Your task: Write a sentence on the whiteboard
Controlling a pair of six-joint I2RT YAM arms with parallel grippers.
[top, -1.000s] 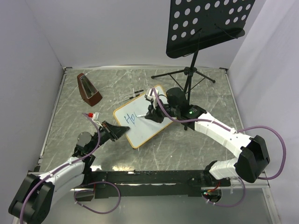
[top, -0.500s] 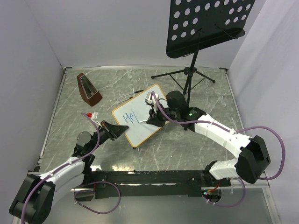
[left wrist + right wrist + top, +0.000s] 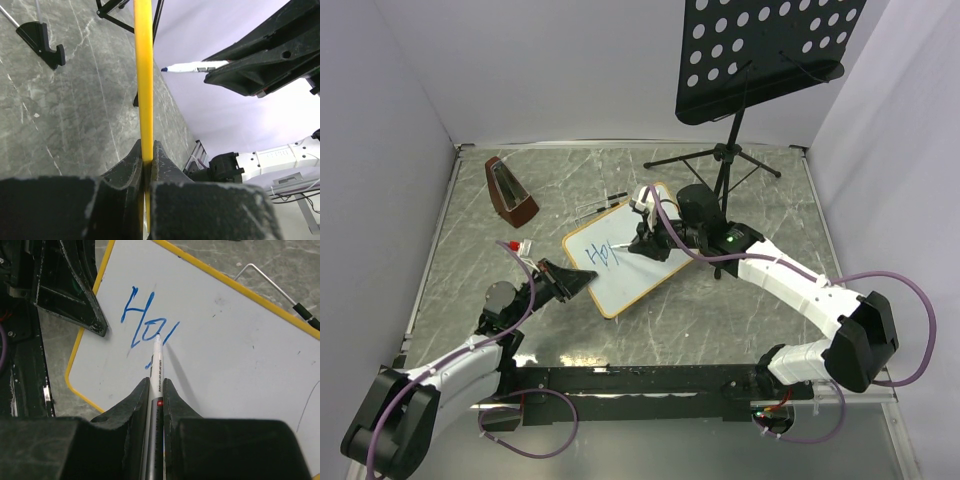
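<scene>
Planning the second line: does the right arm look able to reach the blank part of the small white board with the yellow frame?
Probably yes. The right gripper holds its white marker at the whiteboard beside the blue letters, the blank area alongside lies bare, and the left gripper clamps only its edge.

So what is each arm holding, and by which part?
Left jaws clamp the whiteboard by its frame edge; right jaws pinch a marker by its barrel, tip at the board.
</scene>
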